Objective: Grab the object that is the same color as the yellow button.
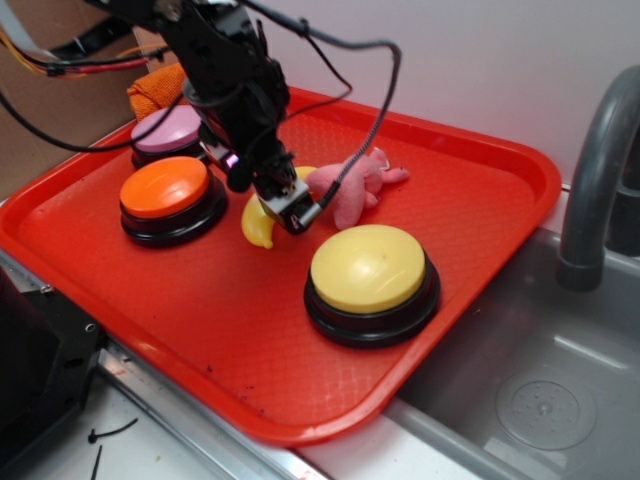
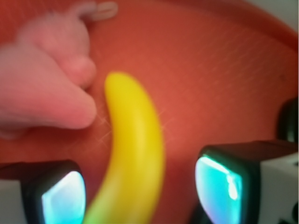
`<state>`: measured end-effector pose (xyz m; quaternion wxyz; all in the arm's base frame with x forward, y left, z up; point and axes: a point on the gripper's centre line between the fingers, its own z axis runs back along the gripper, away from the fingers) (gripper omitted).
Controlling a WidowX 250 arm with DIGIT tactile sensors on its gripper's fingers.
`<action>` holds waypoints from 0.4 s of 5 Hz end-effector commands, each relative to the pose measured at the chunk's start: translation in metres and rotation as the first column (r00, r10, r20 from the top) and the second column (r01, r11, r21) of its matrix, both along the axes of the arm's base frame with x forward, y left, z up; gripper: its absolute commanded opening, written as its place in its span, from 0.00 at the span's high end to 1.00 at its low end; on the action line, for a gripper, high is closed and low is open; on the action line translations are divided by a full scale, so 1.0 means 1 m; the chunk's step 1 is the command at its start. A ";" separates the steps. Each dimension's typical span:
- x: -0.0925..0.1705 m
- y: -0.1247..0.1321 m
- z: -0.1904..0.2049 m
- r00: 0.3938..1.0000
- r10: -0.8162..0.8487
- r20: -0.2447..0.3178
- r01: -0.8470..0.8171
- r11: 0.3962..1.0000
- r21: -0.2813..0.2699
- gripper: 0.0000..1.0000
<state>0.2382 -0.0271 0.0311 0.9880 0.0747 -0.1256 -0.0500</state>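
A small curved yellow toy banana lies on the red tray, left of the pale-yellow domed button on its black base. My gripper hangs low right over the banana and hides its upper part. In the wrist view the banana runs up between my two fingers, with the gripper open around it. A gap shows on each side, wider on the right than by the left pad.
A pink plush toy lies just beside the banana's far end, seen as pink plush in the wrist view. An orange button and a pink-purple button stand at the tray's left. A sink with grey faucet is at right.
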 end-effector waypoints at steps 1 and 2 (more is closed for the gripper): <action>0.015 -0.002 -0.005 1.000 0.010 0.018 -0.010 1.000 -0.016 1.00; 0.016 0.002 -0.007 1.000 0.023 0.011 -0.023 0.999 -0.026 1.00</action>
